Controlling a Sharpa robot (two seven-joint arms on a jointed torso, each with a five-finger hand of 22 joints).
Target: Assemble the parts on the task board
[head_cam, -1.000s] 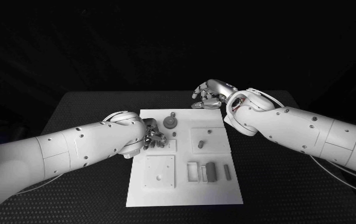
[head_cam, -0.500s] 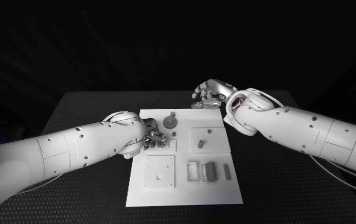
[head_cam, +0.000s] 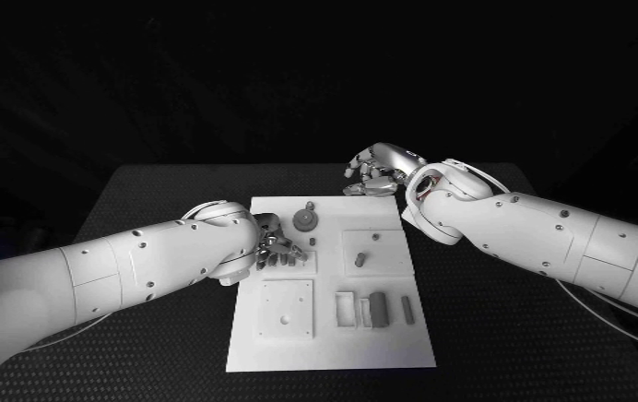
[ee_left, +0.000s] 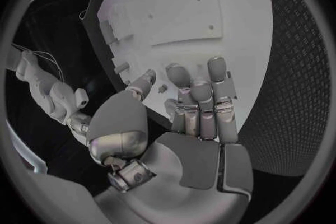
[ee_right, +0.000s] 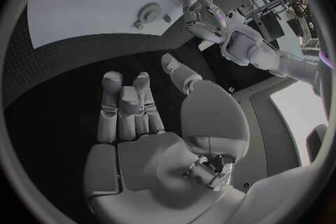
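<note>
On black table (head_cam: 159,190): task board (head_cam: 333,347) centred. Left hand (head_cam: 279,243) over board's left edge, fingers apart, empty. Right hand (head_cam: 379,167) beyond board's far edge, fingers curled, empty. Grey parts (head_cam: 379,308) on board's near-right area.

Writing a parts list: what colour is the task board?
White; the task board shows best in the head view.

both hands, left hand (head_cam: 277,245) and right hand (head_cam: 381,168), hover with fingers loosely curled, empty.
</note>
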